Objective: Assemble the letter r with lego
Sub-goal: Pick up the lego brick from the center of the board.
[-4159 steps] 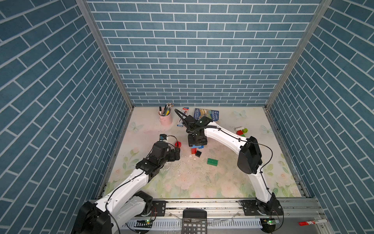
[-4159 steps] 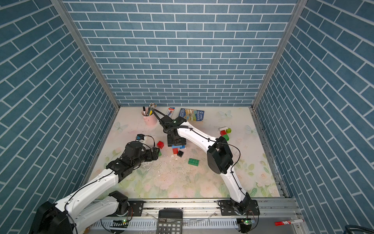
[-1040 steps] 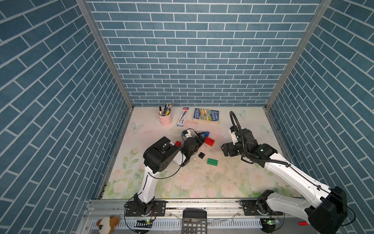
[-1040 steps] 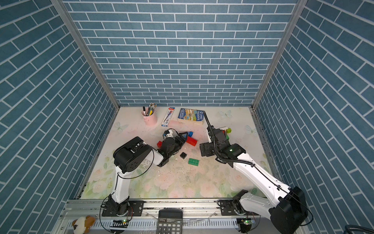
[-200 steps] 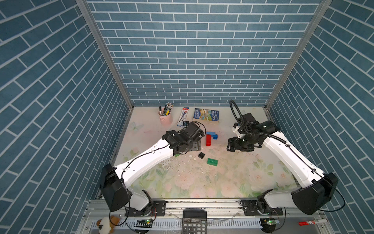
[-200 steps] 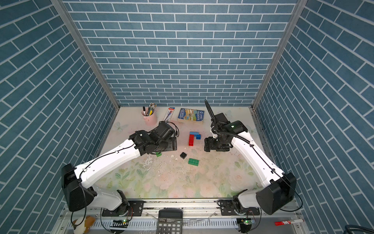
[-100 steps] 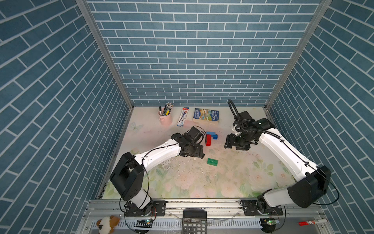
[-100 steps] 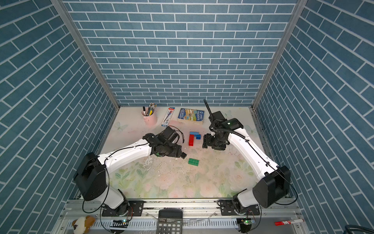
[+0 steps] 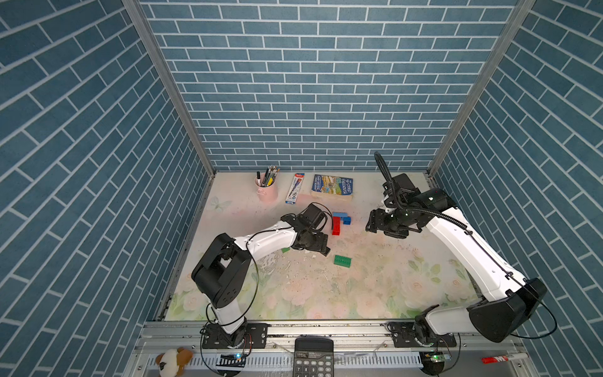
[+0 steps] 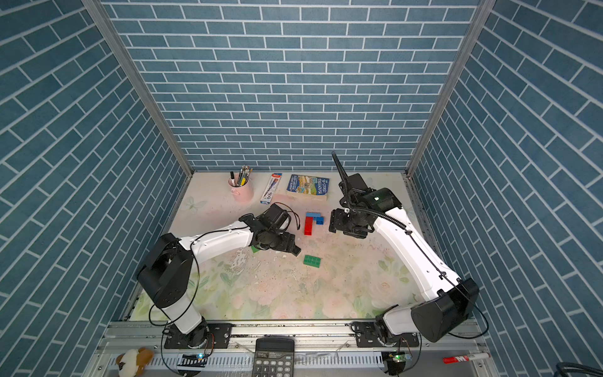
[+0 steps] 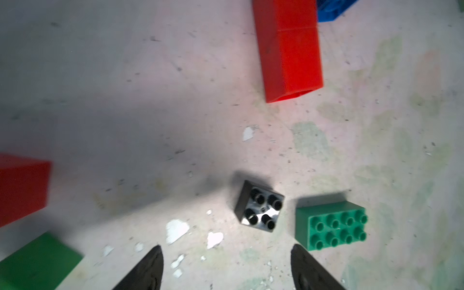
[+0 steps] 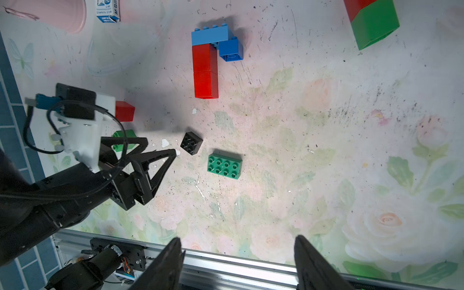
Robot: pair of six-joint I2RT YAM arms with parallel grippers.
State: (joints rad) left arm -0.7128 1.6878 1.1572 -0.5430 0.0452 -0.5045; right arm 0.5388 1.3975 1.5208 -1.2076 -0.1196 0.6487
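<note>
The lego lies on the flowered mat. A red column topped by a light blue brick and a dark blue one (image 9: 339, 222) (image 12: 208, 60) lies flat at mid-table. A black square brick (image 11: 259, 206) (image 12: 191, 143) sits beside a green eight-stud brick (image 9: 342, 261) (image 11: 331, 226) (image 12: 224, 166). My left gripper (image 11: 227, 248) (image 9: 321, 248) hangs open just short of the black brick, which it hides in both top views. A red square brick (image 12: 124, 111) and a green one (image 12: 123, 139) lie behind it. My right gripper (image 12: 237, 247) (image 9: 375, 225) is open and empty, right of the red column.
A red-and-green stacked piece (image 12: 371, 22) lies by the right arm. A pink pen cup (image 9: 267, 191), a marker box (image 9: 295, 192) and a book (image 9: 332, 187) line the back wall. A calculator (image 9: 313, 357) rests on the front rail. White flakes dot the mat.
My left gripper swung to the right, ending beside the black brick. My right gripper rose and moved right, away from the red-and-blue piece, its jaws slightly narrower.
</note>
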